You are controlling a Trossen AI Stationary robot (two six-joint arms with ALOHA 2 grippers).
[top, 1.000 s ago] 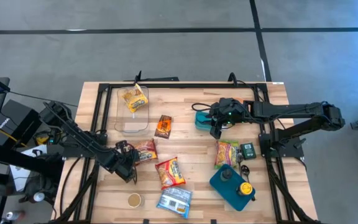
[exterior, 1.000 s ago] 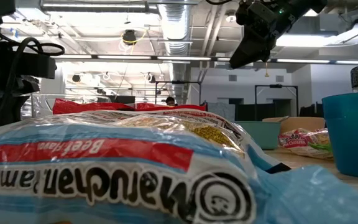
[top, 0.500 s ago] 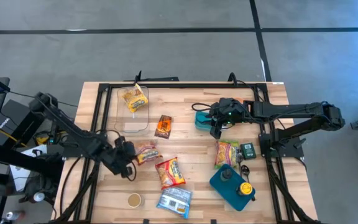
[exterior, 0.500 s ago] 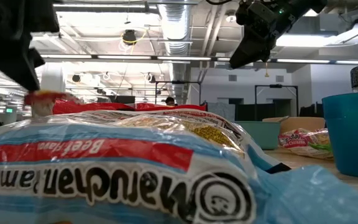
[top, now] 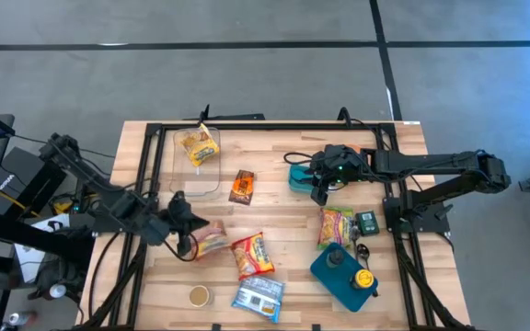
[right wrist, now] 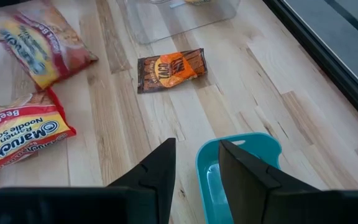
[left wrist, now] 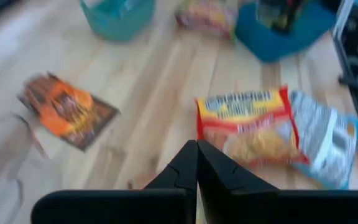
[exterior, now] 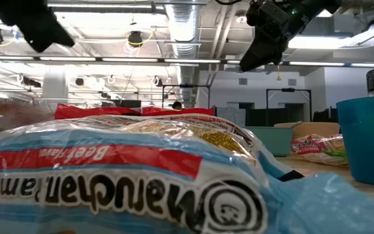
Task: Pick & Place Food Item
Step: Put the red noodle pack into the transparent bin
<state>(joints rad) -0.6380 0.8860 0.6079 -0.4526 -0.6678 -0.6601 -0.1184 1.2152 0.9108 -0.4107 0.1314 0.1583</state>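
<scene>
A red-and-yellow ramen packet (top: 214, 239) is beside my left gripper (top: 191, 241), which is shut on nothing; in the left wrist view the shut fingers (left wrist: 196, 158) hide most of it. The right wrist view shows the same packet (right wrist: 36, 37). My right gripper (top: 320, 190) hangs open above the teal tub (top: 302, 176), high over the table in the low view (exterior: 255, 58), touching nothing. A clear container (top: 194, 170) at the far left holds a yellow packet (top: 198, 145). My left gripper holds nothing between the two shut fingers, slanting down from the table's left. The fingers cover the ramen packet; only a reddish strip (left wrist: 148, 180) shows beside them. Whether the packet is clear of the table, I cannot tell.
Lying on the table are an orange wrapper (top: 241, 187), a second red ramen packet (top: 251, 255), a blue-white packet (top: 259, 297), a green-pink bag (top: 335, 226), a blue tray (top: 343, 276) and a small round lid (top: 199, 295). Black frame rails run along both sides.
My left gripper has risen and tipped upward, staying shut. The ramen packet is below it, and the packet has shifted a little toward the table's near edge. My right arm has kept still.
</scene>
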